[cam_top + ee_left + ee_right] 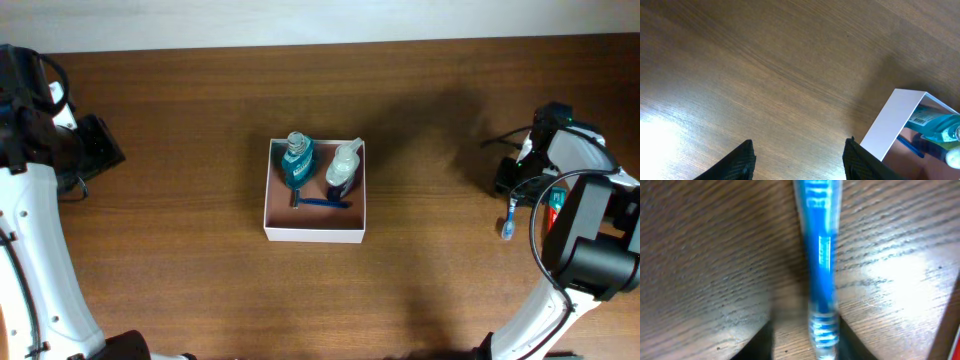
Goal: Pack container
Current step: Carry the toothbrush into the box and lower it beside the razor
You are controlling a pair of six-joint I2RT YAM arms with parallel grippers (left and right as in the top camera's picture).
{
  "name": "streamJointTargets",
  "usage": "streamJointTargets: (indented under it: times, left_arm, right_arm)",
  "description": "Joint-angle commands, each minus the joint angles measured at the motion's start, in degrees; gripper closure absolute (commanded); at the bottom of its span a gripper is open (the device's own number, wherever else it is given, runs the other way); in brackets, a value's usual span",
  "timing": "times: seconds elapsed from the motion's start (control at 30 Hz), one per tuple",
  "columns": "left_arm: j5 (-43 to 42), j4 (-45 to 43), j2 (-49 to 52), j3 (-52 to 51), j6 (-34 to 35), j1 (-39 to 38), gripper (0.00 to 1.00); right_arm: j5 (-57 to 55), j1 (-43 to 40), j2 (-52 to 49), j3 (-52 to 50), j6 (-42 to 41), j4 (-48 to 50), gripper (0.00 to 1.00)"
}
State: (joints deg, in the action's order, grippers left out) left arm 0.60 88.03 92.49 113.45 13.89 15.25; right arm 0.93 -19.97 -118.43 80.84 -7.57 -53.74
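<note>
One blue toothbrush (820, 255) — print blurred — between the right hand's closing fingers; left hand (800, 160) spread empty.

The dark brown wood-grain table (200, 150) carries the shallow square white-walled container (313, 234) at its middle. A translucent blue toothbrush (508, 225) lies toward the right side, well apart from it.

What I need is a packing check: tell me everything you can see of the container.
The container is a shallow, open-topped square box with thin white walls, card-like, and a pinkish-brown floor. It sits flat on the wooden table, near its middle. Inside, toward the overhead view's top edge, lie a teal bottle and a whitish bottle with a dark end; a thin blue item lies across beside them. The rest of the floor is bare.
</note>
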Motion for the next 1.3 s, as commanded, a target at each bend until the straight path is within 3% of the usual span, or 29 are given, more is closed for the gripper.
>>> streamJointTargets:
  times: [0.0, 0.07, 0.17, 0.47, 0.67, 0.9, 0.97, 1.1, 1.27]
  left_arm:
    - [-0.2, 0.1, 0.4, -0.2, -0.8, 0.2, 0.43]
    - [-0.2, 0.3, 0.4, -0.2, -0.8, 0.2, 0.43]
    - [-0.2, 0.5, 0.4, -0.2, -1.2, 0.2, 0.43]
    - [-0.2, 0.5, 0.4, -0.2, -2.0, 0.2, 0.43]
    - [-0.2, 0.5, 0.4, -0.2, -2.0, 0.2, 0.43]
    - [-0.2, 0.5, 0.4, -0.2, -2.0, 0.2, 0.43]
    - [-0.2, 0.5, 0.4, -0.2, -2.0, 0.2, 0.43]
    - [-0.3, 0.5, 0.4, -0.2, -2.0, 0.2, 0.43]
    - [-0.3, 0.5, 0.4, -0.2, -2.0, 0.2, 0.43]
  right_arm:
    - [2.5, 0.0, -3.2, -0.7, -0.2, 0.4, 0.76]
    - [2.5, 0.0, -3.2, -0.7, -0.3, 0.4, 0.88]
    - [2.5, 0.0, -3.2, -0.7, -0.3, 0.4, 0.96]
    - [5.0, 0.2, -1.3, 1.6, -0.2, -3.3, 0.96]
    - [7.0, 4.7, 10.7, 6.5, 4.3, -9.0, 0.96]
    - [7.5, 22.3, 29.3, 7.3, 20.0, -9.5, 0.96]
    - [7.5, 31.4, 33.8, 7.3, 30.4, -9.6, 0.96]
    - [6.8, 42.5, 35.8, 7.3, 40.3, -9.8, 0.96]
    - [6.9, 51.9, 32.8, 7.2, 44.6, -10.0, 0.96]
